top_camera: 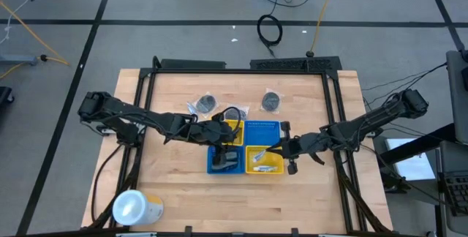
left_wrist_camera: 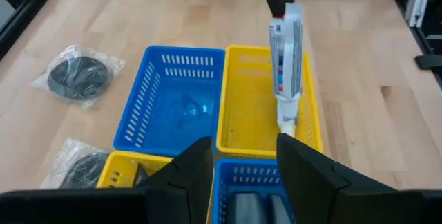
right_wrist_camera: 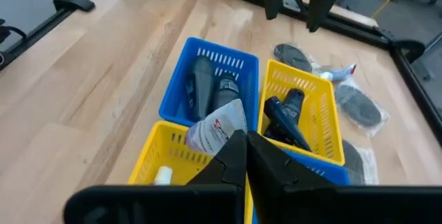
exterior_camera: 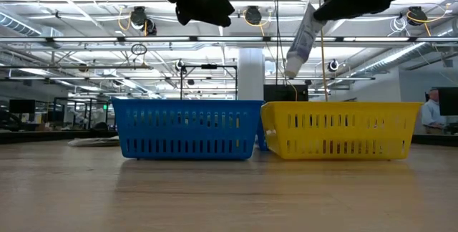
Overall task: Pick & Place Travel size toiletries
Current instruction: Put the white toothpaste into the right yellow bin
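Observation:
A white tube [left_wrist_camera: 286, 58] hangs from my right gripper [right_wrist_camera: 245, 144], which is shut on it above the near right yellow tray [top_camera: 265, 160]. My left gripper [left_wrist_camera: 245, 162] stands open and holds nothing, above the near left blue tray. The far left yellow tray [top_camera: 232, 129] holds small dark bottles [right_wrist_camera: 286, 113], and more dark bottles [right_wrist_camera: 210, 89] lie in the near left blue tray [top_camera: 225, 158]. Three dark round pieces in clear wrappers [top_camera: 206, 104] [top_camera: 272, 102] lie flat on the table beyond the trays. My right gripper pinches the tube's flat end [right_wrist_camera: 231, 122] between its two fingers. The fingers come slanting down from the table's right side. The tube hangs below them, tilted, with its cap end [exterior_camera: 292, 67] down, clear of the yellow tray underneath.
The four trays stand packed in a square at mid table, and the far right blue tray [top_camera: 262, 131] looks bare inside. A large yellow cylinder with a white top [top_camera: 135, 208] stands near the front left corner. Bare wood lies around the trays.

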`<action>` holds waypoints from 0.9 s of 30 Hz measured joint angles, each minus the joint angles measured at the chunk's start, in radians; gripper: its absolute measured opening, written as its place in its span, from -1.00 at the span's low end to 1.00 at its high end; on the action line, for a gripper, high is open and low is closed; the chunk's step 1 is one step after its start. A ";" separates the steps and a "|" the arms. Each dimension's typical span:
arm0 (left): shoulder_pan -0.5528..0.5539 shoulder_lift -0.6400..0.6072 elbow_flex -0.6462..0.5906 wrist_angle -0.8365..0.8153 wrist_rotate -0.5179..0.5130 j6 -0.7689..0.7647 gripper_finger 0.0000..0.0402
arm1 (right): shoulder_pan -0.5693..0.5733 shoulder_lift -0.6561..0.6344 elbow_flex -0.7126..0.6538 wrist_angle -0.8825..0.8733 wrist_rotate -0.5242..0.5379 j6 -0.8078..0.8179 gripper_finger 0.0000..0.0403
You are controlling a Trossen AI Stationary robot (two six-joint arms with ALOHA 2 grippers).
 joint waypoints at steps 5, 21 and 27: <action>0.005 0.000 0.000 -0.008 -0.003 0.000 -0.22 | 0.000 0.026 0.000 -0.001 0.000 0.019 -1.00; 0.005 0.000 0.000 -0.019 -0.009 -0.003 -0.22 | -0.001 0.045 -0.217 0.352 0.010 0.041 -0.90; 0.005 0.000 0.000 -0.020 -0.080 -0.003 -0.22 | -0.001 0.045 -0.266 0.473 0.021 0.041 -0.63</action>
